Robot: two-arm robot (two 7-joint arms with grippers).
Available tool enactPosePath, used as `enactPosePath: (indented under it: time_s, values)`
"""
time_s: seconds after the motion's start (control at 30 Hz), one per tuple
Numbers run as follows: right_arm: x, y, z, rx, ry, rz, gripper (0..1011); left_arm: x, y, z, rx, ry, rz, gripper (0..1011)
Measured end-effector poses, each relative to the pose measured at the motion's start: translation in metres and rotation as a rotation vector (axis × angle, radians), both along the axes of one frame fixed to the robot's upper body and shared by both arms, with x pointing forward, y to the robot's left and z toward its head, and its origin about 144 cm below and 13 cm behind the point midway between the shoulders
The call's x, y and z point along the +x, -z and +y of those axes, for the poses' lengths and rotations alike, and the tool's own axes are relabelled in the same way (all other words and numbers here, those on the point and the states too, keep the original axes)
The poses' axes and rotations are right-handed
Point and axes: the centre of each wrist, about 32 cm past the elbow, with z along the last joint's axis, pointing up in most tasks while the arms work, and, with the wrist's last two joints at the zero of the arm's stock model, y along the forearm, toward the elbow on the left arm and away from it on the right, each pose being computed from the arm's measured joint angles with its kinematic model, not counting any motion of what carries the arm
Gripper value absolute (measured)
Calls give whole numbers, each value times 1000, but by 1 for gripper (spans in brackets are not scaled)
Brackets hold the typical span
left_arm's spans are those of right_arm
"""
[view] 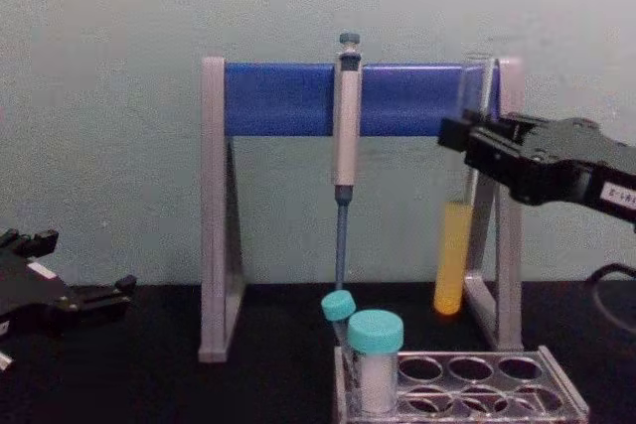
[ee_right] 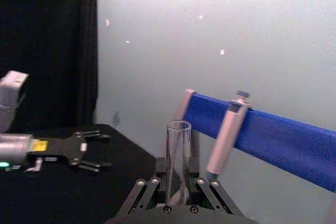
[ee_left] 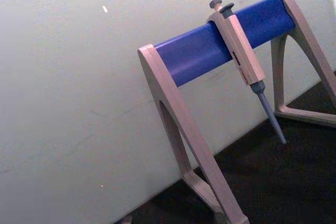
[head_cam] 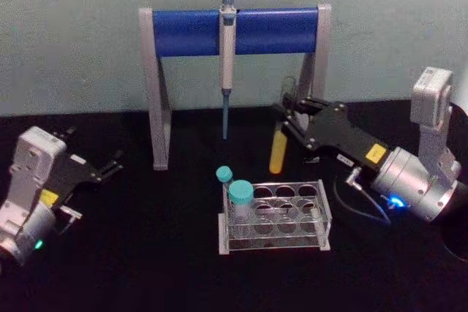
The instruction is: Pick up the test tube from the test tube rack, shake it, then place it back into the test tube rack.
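Observation:
My right gripper (head_cam: 290, 112) is shut on the test tube (head_cam: 277, 153), a slim clear glass tube with yellow-orange liquid in its lower part. The tube hangs upright in the air, behind and above the test tube rack (head_cam: 322, 214), close to the stand's right leg. From the chest the tube (view: 453, 257) hangs well above the rack (view: 558, 384), with the right gripper (view: 465, 136) clamped on its clear upper part. The right wrist view shows the tube's open mouth (ee_right: 178, 156) rising between the fingers (ee_right: 148, 190). My left gripper (head_cam: 113, 164) rests open at the far left of the table.
Two teal-capped white tubes (head_cam: 240, 199) (head_cam: 224, 174) stand in the rack's left end. Behind it is the grey-and-blue pipette stand (head_cam: 190, 32) with a pipette (head_cam: 227, 63) hanging at its middle. The table is black, with a pale wall behind.

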Motion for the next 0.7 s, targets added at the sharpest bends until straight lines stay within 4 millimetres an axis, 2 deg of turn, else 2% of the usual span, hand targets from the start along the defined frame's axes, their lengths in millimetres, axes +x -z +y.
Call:
enactPosePath:
  time_s: [0.17,0.4,0.57,0.7]
  values:
    - [0,-1,0,-4,-65,17,235,0,0,0,0,0,0,1001]
    - [-7,-7,-16,-32,-135,30,235,0,0,0,0,0,0,1001]
    - [-17,-13,-31,-70,-120,36,235,0,0,0,0,0,0,1001]
    - [-29,-17,-44,-121,-37,33,235,0,0,0,0,0,0,1001]
